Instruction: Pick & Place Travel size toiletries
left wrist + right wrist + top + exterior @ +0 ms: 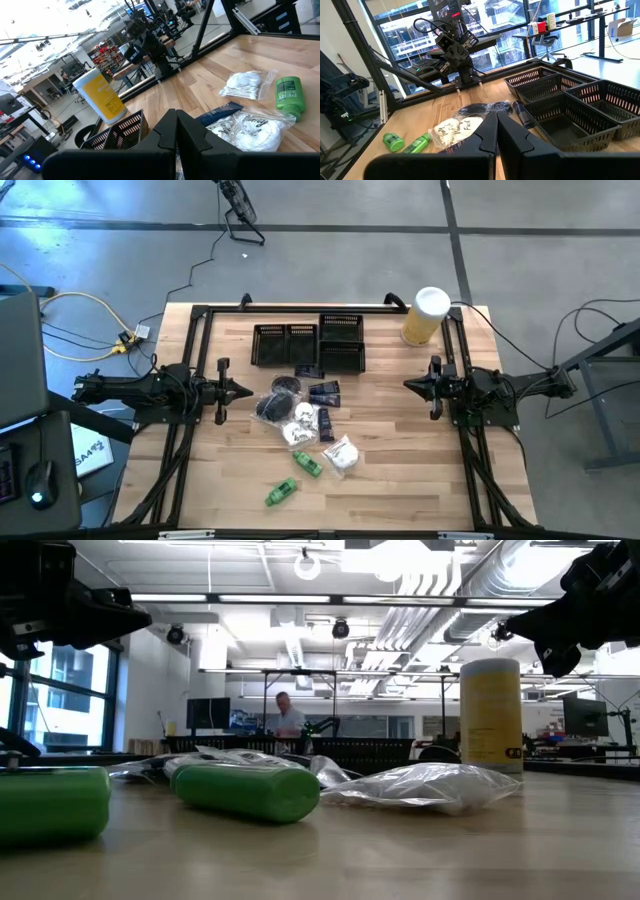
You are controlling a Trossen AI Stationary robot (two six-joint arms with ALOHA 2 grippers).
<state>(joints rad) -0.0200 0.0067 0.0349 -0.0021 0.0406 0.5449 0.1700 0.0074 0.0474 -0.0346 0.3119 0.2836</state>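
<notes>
Left gripper [245,391] and right gripper [409,385] level above wooden surface [400,470], jaws closed empty, facing across scattered small green, white and dark travel toiletries [300,425].

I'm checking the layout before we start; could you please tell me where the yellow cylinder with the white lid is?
In the high view, the yellow cylinder stands upright at the table's far right corner, just right of the black mesh trays and apart from them.

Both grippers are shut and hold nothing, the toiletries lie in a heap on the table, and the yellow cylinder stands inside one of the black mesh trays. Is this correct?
Not quite. The yellow cylinder stands on the bare table, to the right of the black mesh trays, not inside one; the high view shows it. The rest holds: left gripper and right gripper are shut and empty, and the toiletries lie heaped on the table.
</notes>
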